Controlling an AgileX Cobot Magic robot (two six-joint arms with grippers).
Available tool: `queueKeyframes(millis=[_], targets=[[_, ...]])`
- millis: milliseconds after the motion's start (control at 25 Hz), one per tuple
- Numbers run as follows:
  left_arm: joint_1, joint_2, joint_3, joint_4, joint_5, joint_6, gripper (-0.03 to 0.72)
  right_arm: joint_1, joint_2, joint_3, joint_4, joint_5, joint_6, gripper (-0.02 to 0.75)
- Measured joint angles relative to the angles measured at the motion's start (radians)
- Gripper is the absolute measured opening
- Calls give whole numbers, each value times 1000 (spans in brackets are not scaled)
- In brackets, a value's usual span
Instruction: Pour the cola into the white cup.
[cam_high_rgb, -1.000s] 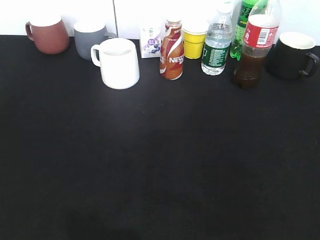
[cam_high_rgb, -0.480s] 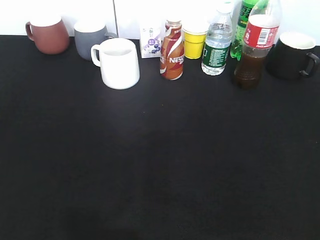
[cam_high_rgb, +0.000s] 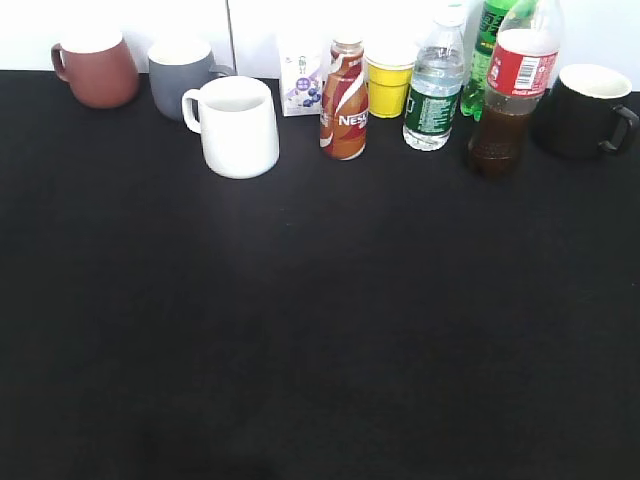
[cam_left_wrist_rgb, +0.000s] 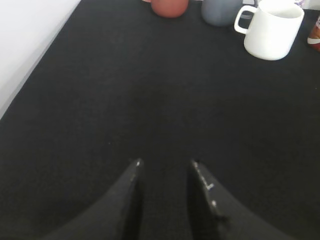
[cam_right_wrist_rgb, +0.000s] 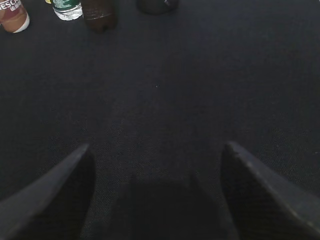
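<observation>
The cola bottle (cam_high_rgb: 512, 95), clear plastic with dark brown liquid and a red label, stands upright at the back right of the black table; its base shows at the top of the right wrist view (cam_right_wrist_rgb: 100, 14). The white cup (cam_high_rgb: 238, 125) stands upright at the back left, handle to the left, and also shows in the left wrist view (cam_left_wrist_rgb: 272, 27). My left gripper (cam_left_wrist_rgb: 165, 162) is partly closed and empty over bare table, far short of the cup. My right gripper (cam_right_wrist_rgb: 157, 147) is wide open and empty, far short of the bottle. Neither gripper shows in the exterior view.
Along the back edge stand a brown-red mug (cam_high_rgb: 93, 68), a grey mug (cam_high_rgb: 180, 75), a small carton (cam_high_rgb: 303, 88), a Nescafe bottle (cam_high_rgb: 344, 100), a yellow cup (cam_high_rgb: 389, 80), a water bottle (cam_high_rgb: 436, 85), a green soda bottle (cam_high_rgb: 485, 45) and a black mug (cam_high_rgb: 588, 110). The table's left edge (cam_left_wrist_rgb: 40, 55) meets a white wall.
</observation>
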Motion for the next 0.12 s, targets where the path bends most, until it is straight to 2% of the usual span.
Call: queueKeyframes(millis=[120], targets=[[0, 0, 0, 0, 0, 0, 230, 0, 0, 0, 0, 0, 0, 592]])
